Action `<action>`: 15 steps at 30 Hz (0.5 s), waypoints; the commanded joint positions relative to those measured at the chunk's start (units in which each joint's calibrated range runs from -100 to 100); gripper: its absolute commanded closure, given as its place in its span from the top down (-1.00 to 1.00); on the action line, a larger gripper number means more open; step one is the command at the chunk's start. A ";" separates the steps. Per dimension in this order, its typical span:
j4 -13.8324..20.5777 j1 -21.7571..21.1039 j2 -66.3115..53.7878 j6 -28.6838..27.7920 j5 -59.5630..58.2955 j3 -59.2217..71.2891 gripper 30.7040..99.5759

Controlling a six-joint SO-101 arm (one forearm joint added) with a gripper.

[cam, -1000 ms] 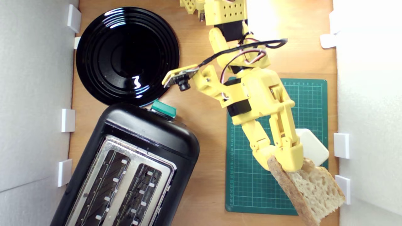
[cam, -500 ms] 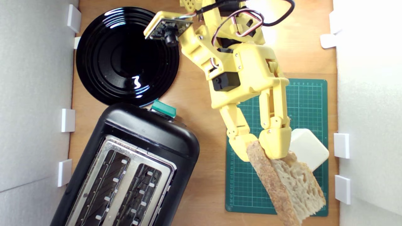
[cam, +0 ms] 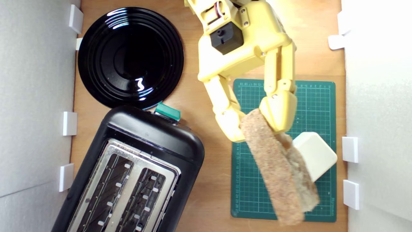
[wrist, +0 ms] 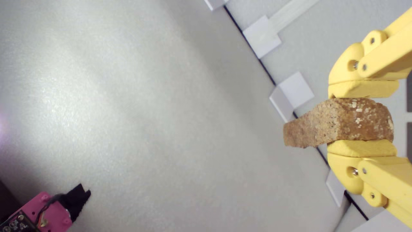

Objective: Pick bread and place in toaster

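Wooden tabletop [cam: 212, 199] carries everything here, walled on both sides by pale foam panels [cam: 35, 129]. Biggest on it is the toaster [cam: 128, 174], black plastic with a silvery top plate and two long wire-guided slots, lying at an angle in the lower part of the exterior view's left, its green lever [cam: 167, 112] at the end nearest the round glossy black plate [cam: 130, 57]. On the exterior view's right lies a green cutting mat [cam: 254, 199] printed with a grid. Above the mat hangs the yellow arm, its gripper [cam: 257, 124] clamped on one end of the bread [cam: 276, 174]. That slice is held in the air edge-on, brown floury crust facing up, well apart from the toaster and over the mat. In the wrist view the two yellow fingers [wrist: 362, 88] press the crust [wrist: 338, 127] from opposite sides. Smallest, a cream rounded-square block [cam: 317, 154] sits on the mat, partly hidden behind the bread.
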 commanded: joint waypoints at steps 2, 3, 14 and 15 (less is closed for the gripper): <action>-0.55 -0.28 -4.46 3.08 5.84 -2.19 -0.16; -0.55 -0.12 -4.79 3.91 6.95 -2.28 -0.16; -15.15 4.79 -4.62 18.87 18.64 -11.99 -0.16; -15.87 5.52 -4.62 19.92 18.72 -12.08 -0.16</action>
